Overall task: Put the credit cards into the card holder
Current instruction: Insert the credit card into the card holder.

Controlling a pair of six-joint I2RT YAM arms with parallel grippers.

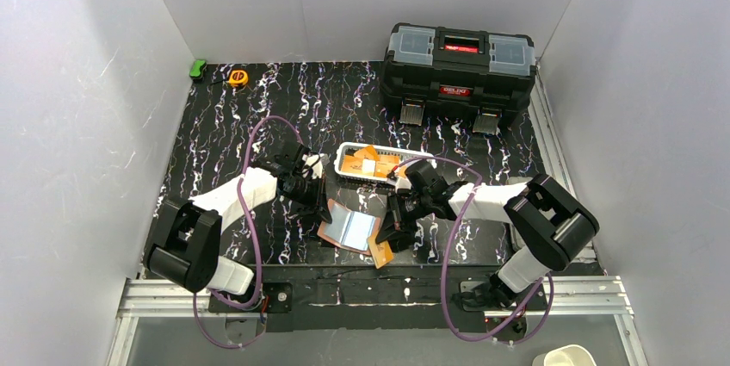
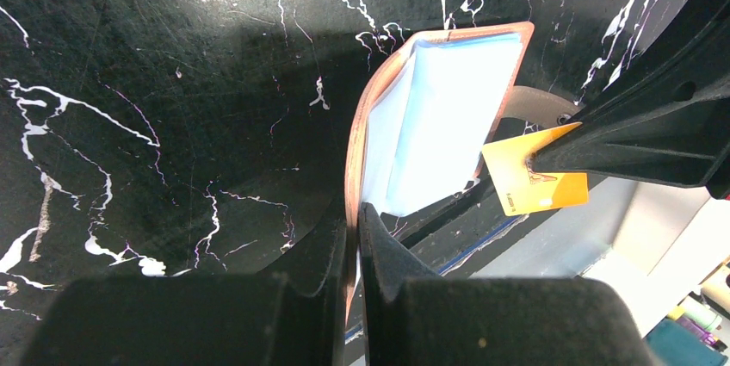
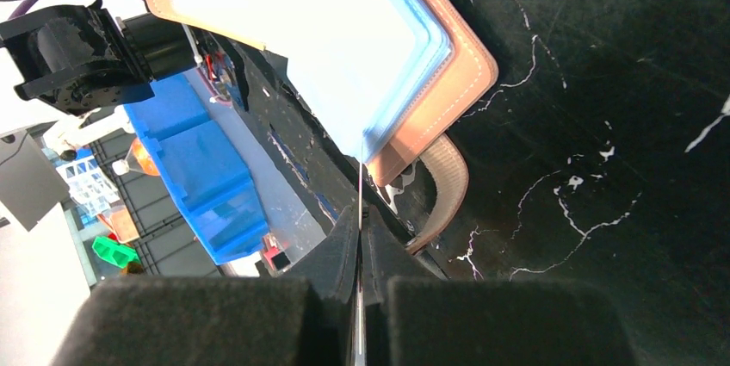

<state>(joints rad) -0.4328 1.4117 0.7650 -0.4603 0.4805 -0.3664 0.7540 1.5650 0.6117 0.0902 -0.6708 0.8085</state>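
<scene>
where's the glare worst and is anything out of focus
right wrist: the card holder lining is blown out almost white, and the right gripper is soft, too near the lens; left wrist: a broad shadow crosses the table, orange card crisp, left gripper blurred; top external: even light, in focus

The left arm [image 1: 245, 189] and right arm [image 1: 492, 196] look alike from here: a white forearm link between chunky black joint housings, with a purple cable [image 1: 250, 211] looping off each. The left end effector [image 1: 324, 214] and right end effector [image 1: 386, 239] are matte black, with wedge-shaped fingers.
</scene>
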